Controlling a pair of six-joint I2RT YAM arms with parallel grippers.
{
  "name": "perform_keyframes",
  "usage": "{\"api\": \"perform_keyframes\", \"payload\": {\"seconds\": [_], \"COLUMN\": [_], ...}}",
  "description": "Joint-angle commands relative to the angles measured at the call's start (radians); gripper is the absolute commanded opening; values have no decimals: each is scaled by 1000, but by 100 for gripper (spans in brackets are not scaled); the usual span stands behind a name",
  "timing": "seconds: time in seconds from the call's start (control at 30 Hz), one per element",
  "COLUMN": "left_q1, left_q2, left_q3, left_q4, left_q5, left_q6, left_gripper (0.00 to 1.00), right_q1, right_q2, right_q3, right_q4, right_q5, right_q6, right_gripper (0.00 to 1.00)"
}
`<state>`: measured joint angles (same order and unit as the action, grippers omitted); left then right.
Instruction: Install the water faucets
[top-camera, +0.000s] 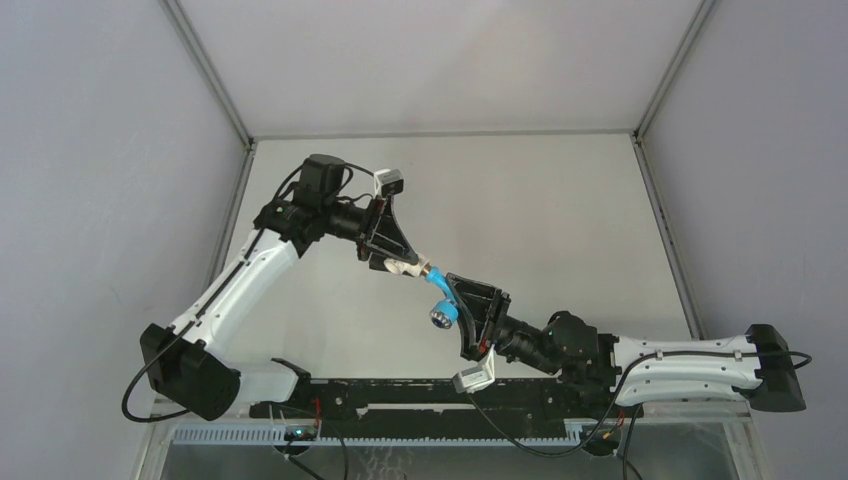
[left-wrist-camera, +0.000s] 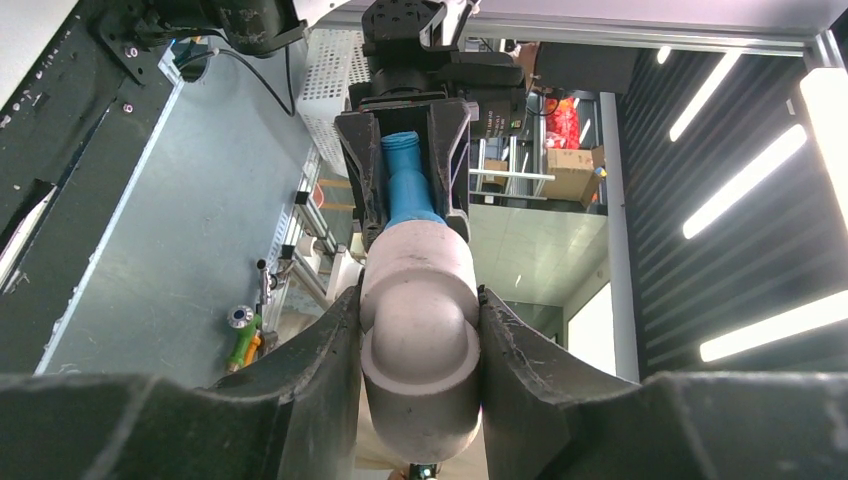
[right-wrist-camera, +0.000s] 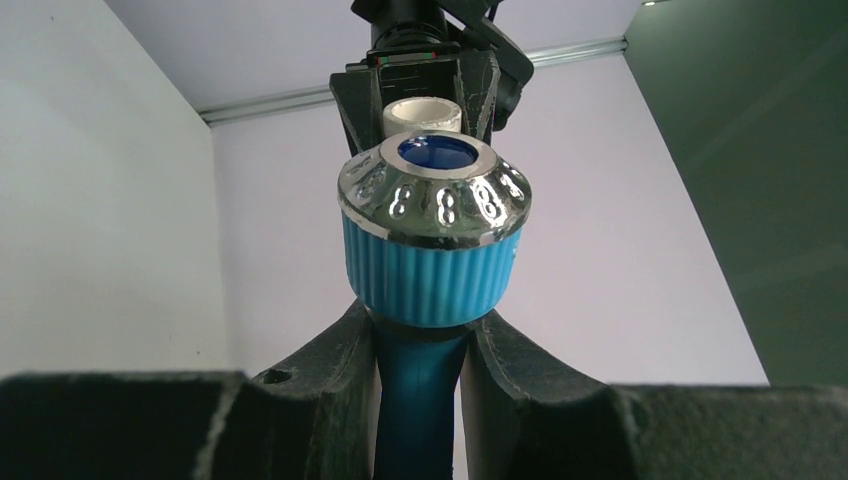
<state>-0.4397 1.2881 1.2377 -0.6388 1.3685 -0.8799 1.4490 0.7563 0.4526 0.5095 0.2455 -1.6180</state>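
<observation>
**Faucet and fitting meet in mid-air, one in each of your hands**

Your right hand (right-wrist-camera: 420, 345) is closed on the stem of the blue faucet (top-camera: 438, 298), just under its ribbed knob (right-wrist-camera: 430, 280) and chrome ring (right-wrist-camera: 435, 205). That grip leaves the threaded end free to point toward your left hand. Your left hand (left-wrist-camera: 420, 330) is clamped across the body of the white elbow fitting (left-wrist-camera: 418, 270), so the fitting's mouth faces the faucet. The two hands face each other well above the surface (top-camera: 570, 230), which probably leaves room for either wrist to turn. From the left wrist, the faucet's blue neck runs up to the fitting's mouth, but you cannot tell how deep it sits. Keep both parts on one line, since a tilted start could cross the threads.
</observation>
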Motion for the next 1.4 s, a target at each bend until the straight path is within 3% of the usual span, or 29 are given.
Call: {"api": "perform_keyframes", "payload": {"seconds": [0.0, 0.5, 0.97, 1.23, 1.37], "left_q1": [-15, -41, -70, -81, -83], "left_q2": [-42, -59, -79, -116, -122], "left_q3": [-14, -7, -8, -40, -54], "left_q4": [7, 7, 36, 182, 229], "left_q5": [39, 21, -24, -36, -23], "left_q6": [29, 82, 110, 58, 25], "left_gripper": [0, 0, 0, 0, 0], "right_q1": [13, -15, -95, -196, -218], "right_q2": [-7, -25, -32, -47, -29], "right_q3": [41, 15, 21, 17, -33], "right_q4": [9, 54, 137, 166, 267], "right_q5": [11, -69, -194, -332, -365], "right_q6": [36, 341, 763, 1006, 1013], "right_gripper": [0, 0, 0, 0, 0]}}
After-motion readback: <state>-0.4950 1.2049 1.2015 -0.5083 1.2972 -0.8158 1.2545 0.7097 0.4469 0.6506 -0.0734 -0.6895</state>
